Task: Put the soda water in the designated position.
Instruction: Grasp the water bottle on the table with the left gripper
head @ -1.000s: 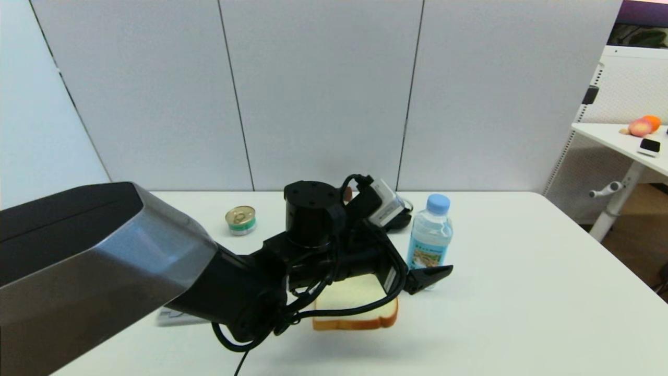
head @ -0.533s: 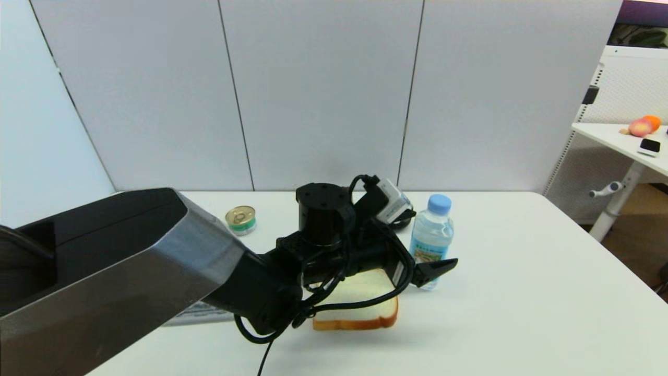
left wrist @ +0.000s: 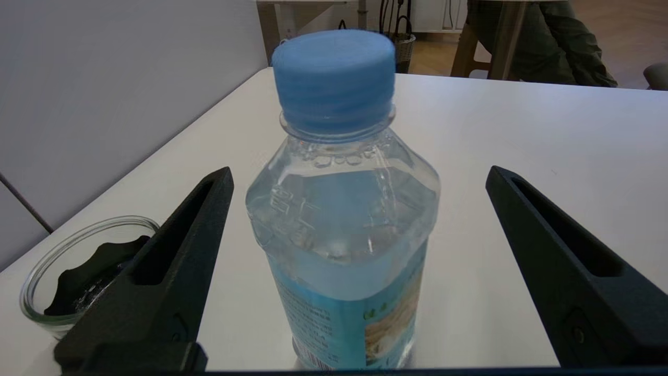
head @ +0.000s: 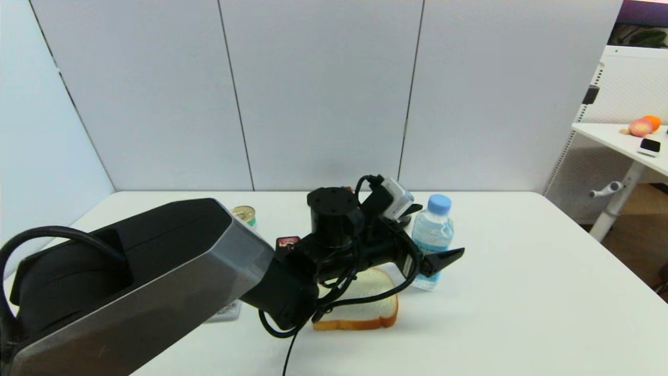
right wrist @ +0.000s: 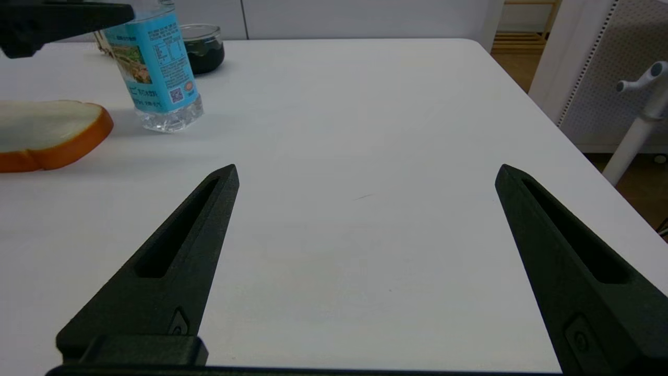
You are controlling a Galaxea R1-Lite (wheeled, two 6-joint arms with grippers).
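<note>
The soda water (head: pixel 431 241), a clear plastic bottle with a light blue cap and a light blue label carrying a small picture, stands upright on the white table (head: pixel 522 292), a little right of the table's middle. The left gripper (left wrist: pixel 360 183) reaches in from the left with its jaws released and spread wide, one black finger (left wrist: pixel 156 282) on each side of the bottle; in the left wrist view there is a clear gap between each finger and the plastic, so the bottle is bracketed but not grasped. In the head view one fingertip (head: pixel 443 259) shows in front of the bottle's lower body, over the label. Just near-left of the bottle lies a slice of white bread with a brown crust (head: pixel 365 308), flat on the table and partly under the left arm. Just beyond the bottle on its far side sits a small clear glass bowl holding something dark (left wrist: pixel 78 271). Farther left, near the far edge, a small round tin can with a gold lid and a green band (head: pixel 245 214) peeks out behind the arm. The right gripper (right wrist: pixel 365 183) hangs low over the table's bare right part, well apart from the bottle, its jaws likewise released and wide.
</note>
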